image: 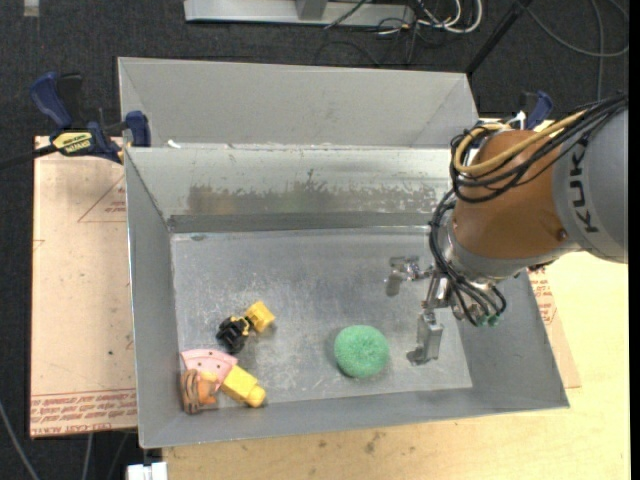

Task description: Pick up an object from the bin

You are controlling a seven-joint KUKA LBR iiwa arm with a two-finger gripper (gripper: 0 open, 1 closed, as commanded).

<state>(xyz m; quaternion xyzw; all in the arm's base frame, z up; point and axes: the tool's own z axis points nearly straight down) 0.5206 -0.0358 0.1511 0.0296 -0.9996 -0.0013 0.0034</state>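
Three lots of things lie in the grey metal bin: a round green pad near the middle of the front wall, a small yellow-and-black toy vehicle well to its left, and a pink, yellow and orange toy cluster in the front left corner. The gripper hangs over bare floor on the right with its two fingers spread wide and nothing between them. The green pad sits just beside the nearer finger. That pad looks the likeliest pick (it lies alone, clear of the walls). To do it well, centre the fingers on either side of it, go low, and close gently, since it looks soft.
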